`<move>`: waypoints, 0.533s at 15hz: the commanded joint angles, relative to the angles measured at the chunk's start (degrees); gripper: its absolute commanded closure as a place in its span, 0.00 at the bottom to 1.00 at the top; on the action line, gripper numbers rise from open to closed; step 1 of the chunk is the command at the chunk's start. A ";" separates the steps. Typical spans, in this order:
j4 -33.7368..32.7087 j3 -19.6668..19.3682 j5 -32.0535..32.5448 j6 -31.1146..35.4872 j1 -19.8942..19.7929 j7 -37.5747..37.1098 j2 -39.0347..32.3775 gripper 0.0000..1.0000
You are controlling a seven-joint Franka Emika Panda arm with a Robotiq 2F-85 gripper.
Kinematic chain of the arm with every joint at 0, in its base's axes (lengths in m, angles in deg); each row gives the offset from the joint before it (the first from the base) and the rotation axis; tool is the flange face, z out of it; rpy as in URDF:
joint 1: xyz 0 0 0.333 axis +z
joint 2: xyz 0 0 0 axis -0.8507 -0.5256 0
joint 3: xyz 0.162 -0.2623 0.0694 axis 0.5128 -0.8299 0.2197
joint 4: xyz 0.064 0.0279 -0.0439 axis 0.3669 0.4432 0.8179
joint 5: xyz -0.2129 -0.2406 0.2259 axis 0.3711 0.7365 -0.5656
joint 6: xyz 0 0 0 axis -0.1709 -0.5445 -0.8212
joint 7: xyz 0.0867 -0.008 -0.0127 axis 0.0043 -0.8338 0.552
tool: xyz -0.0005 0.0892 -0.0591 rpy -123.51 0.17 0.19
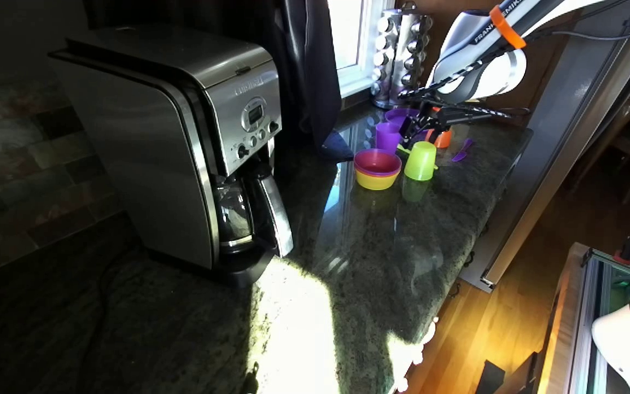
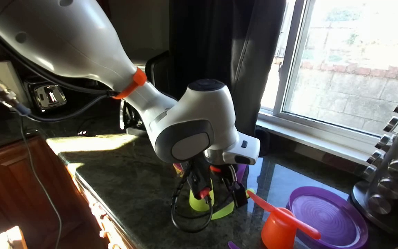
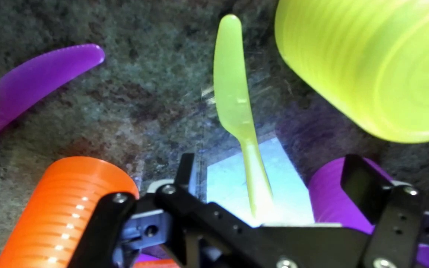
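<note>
My gripper (image 3: 270,167) is open and empty, pointing down at the counter; it also shows in an exterior view (image 2: 221,195). A yellow-green knife (image 3: 233,74) lies on the counter, its handle between the spread fingers in the wrist view. An upside-down yellow-green cup (image 3: 348,56) stands beside the knife, also in an exterior view (image 1: 420,161). A purple cup (image 3: 330,191) is partly hidden behind the right finger. An orange cup (image 3: 69,208) is at the left, with an orange knife (image 2: 283,216) across its top. A purple knife (image 3: 43,74) lies farther left.
Stacked bowls (image 1: 378,172), pink-red over yellow, stand near the cups. A purple plate (image 2: 323,221) lies beside a spice rack (image 2: 397,166). A coffee maker (image 1: 244,126) stands along the dark stone counter (image 1: 369,262). A dark curtain (image 2: 206,41) hangs by the window.
</note>
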 commanded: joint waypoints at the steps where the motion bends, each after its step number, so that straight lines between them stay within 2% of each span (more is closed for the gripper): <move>1: -1.46 -0.64 1.15 1.95 0.15 -0.89 -2.67 0.01; 2: -1.75 -0.69 1.12 2.16 0.17 -0.90 -3.21 0.06; 3: -1.94 -0.56 0.87 2.19 0.06 -0.54 -3.61 0.15; 4: -2.13 -0.46 0.76 2.25 0.00 -0.24 -4.03 0.31; 8: -2.93 -0.50 0.82 2.51 -0.08 0.12 -5.50 0.64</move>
